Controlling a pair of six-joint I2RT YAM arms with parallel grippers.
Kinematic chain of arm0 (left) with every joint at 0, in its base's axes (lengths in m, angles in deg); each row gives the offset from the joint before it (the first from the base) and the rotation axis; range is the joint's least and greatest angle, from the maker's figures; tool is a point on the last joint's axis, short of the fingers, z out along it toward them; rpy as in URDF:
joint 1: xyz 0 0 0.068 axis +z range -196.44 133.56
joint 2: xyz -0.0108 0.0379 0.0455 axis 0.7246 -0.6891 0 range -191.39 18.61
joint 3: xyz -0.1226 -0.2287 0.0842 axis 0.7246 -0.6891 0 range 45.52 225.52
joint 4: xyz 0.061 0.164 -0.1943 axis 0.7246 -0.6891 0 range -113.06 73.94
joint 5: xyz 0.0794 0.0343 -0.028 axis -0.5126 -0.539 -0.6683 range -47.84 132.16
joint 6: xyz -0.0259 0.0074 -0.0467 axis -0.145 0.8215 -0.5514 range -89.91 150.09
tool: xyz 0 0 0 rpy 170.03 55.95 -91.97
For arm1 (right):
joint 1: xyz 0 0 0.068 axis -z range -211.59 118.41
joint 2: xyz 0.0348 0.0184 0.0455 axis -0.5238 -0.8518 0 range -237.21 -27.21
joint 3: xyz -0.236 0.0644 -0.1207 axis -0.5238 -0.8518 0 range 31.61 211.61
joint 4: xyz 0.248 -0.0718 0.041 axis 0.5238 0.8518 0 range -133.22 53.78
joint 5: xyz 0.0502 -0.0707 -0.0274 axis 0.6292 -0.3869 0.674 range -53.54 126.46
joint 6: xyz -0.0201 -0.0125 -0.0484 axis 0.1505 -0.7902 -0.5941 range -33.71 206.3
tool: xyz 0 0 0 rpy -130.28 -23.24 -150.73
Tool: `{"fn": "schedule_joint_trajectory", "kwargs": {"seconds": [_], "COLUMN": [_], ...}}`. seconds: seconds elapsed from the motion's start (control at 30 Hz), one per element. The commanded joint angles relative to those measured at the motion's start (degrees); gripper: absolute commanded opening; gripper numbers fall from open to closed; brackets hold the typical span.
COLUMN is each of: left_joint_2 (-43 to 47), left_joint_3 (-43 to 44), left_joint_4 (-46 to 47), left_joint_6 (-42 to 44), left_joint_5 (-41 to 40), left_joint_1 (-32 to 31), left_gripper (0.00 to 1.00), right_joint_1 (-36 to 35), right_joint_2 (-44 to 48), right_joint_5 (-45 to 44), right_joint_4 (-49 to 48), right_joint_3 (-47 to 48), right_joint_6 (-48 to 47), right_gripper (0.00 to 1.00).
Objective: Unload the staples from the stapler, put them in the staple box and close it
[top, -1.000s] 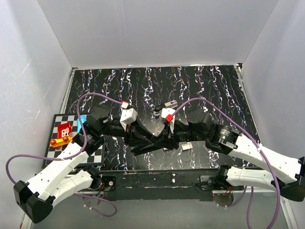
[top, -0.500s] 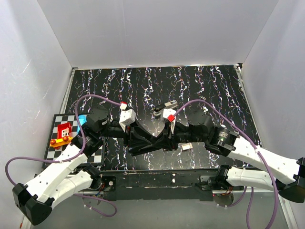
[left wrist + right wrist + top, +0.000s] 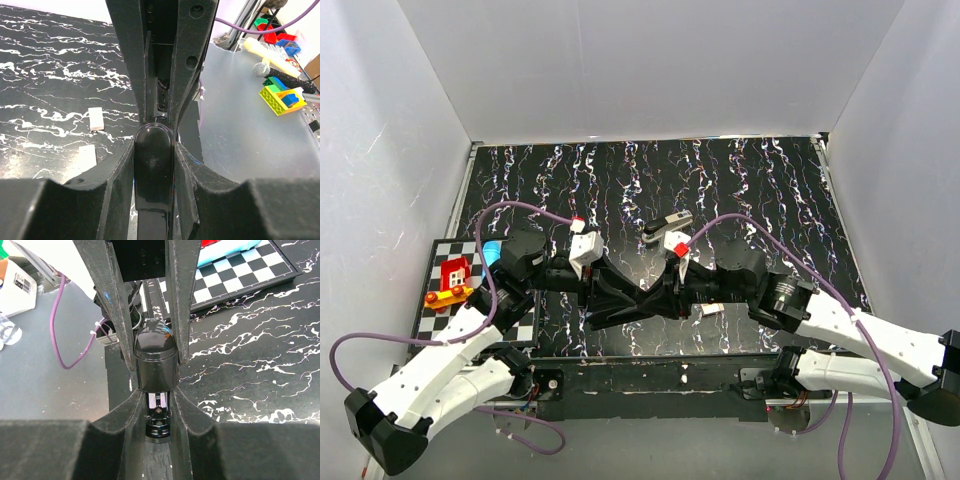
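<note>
The stapler (image 3: 156, 354), pinched end to end between the left gripper (image 3: 154, 167) and the right gripper (image 3: 157, 407) above the table (image 3: 770, 180), is merely carried slightly nearer than before, so unloading is judged unfinished

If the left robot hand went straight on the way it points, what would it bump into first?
Most likely the right gripper. It faces the left gripper head-on, and both are shut on the same stapler, fingertips nearly meeting. Depth is hard to judge.
</note>
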Motion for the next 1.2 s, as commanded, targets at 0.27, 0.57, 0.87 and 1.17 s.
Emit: {"fn": "schedule_joint_trajectory", "kwargs": {"seconds": [0.27, 0.57, 0.87, 1.17], "left_joint_2": [5.85, 7.08, 9.28, 9.81], "left_joint_3": [2.5, 2.42, 1.98, 4.43], "left_joint_4": [10.75, 10.84, 11.81, 11.11], "left_joint_6": [1.18, 1.7, 1.62, 1.44], "left_joint_5": [-10.8, -14.05, -17.65, -19.76], "left_joint_1": [1.68, 1.77, 2.21, 2.73], "left_gripper": [0.0, 0.0, 0.0, 0.0], "right_joint_1": [-3.97, -5.29, -7.57, -9.68], "right_joint_2": [-0.49, -0.32, -1.11, -1.81], "right_joint_5": [2.23, 2.14, 1.7, 0.47], "right_joint_4": [13.47, 12.42, 10.04, 8.46], "right_joint_3": [-6.1, -7.33, -8.83, -10.41], "right_joint_6": [4.78, 6.1, 7.86, 9.53], "right_gripper": [0.01, 0.01, 0.01, 0.01]}}
